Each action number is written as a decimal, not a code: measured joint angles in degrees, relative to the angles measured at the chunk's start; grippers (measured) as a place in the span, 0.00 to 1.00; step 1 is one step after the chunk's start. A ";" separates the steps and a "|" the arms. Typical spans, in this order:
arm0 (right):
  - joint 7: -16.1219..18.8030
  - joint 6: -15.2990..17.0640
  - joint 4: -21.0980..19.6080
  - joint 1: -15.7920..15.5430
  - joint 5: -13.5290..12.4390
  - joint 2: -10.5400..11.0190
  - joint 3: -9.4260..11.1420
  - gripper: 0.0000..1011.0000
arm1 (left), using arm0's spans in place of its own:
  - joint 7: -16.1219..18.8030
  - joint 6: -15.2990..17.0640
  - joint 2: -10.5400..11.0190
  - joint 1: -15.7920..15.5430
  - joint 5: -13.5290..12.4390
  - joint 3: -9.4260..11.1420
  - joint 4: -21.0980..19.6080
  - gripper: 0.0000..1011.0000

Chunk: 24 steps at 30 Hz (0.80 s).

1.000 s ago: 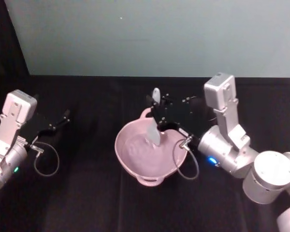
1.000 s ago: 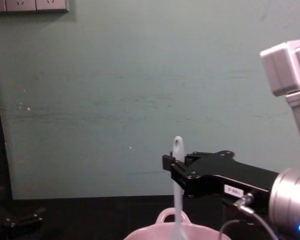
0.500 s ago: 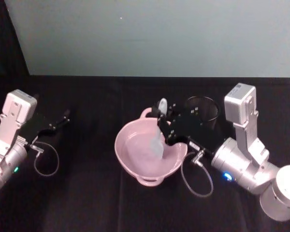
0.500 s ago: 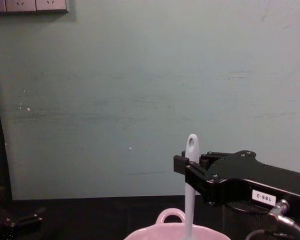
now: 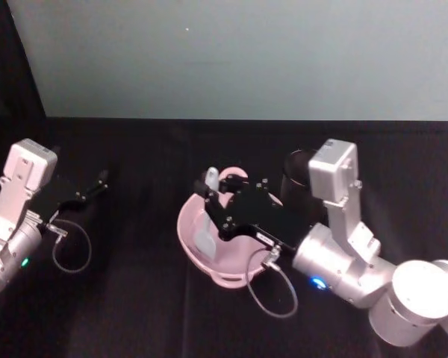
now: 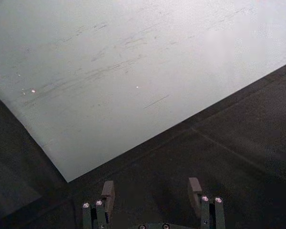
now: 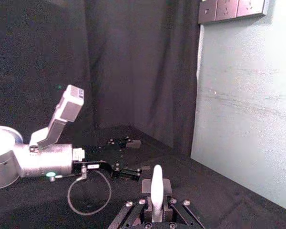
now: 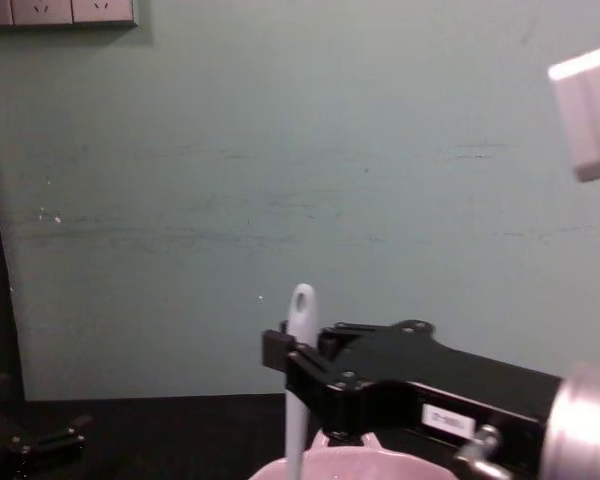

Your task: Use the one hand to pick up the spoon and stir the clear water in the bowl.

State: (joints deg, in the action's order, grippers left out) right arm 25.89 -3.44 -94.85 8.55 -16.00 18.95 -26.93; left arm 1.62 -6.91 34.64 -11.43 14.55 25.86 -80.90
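Note:
My right gripper point(image 5: 210, 197) is shut on the pale spoon point(image 5: 206, 231) and reaches over the pink bowl point(image 5: 225, 279) from the right. It holds the handle upright. The blade dips into the left part of the bowl, and the handle's holed end point(image 8: 301, 300) sticks up above the black fingers point(image 8: 276, 352). In the right wrist view the spoon handle point(image 7: 156, 187) stands clamped between the pads. The bowl's loop handle point(image 5: 234, 176) shows behind the gripper. My left gripper point(image 5: 95, 183) is parked far left, open with nothing between its fingers point(image 6: 107, 190).
A black mesh cup point(image 5: 294, 168) stands just behind and right of the bowl, close to my right forearm. A black cloth point(image 5: 134, 298) covers the table and a pale green wall point(image 8: 280, 150) rises behind it. A grey cable loop point(image 5: 272, 294) hangs from the right wrist.
My right gripper has swept the spoon across the bowl, from near its middle over to its left side, still gripping the handle upright. The left arm has not moved.

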 joint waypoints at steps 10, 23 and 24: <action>-2.12 -1.43 6.57 4.29 2.04 -3.49 -0.91 0.12 | 0.00 0.00 0.00 0.00 0.00 0.00 0.00 1.00; -6.27 -2.74 9.83 5.30 5.43 -5.04 1.68 0.12 | 0.00 0.00 0.00 0.00 0.00 0.00 0.00 1.00; -6.41 -2.77 9.68 5.16 5.56 -4.97 1.87 0.12 | 0.00 0.00 0.00 0.00 0.00 0.00 0.00 1.00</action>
State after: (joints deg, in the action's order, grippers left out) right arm 19.48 -6.21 -85.17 13.71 -10.44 13.98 -25.05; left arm 1.62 -6.91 34.65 -11.43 14.55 25.86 -80.90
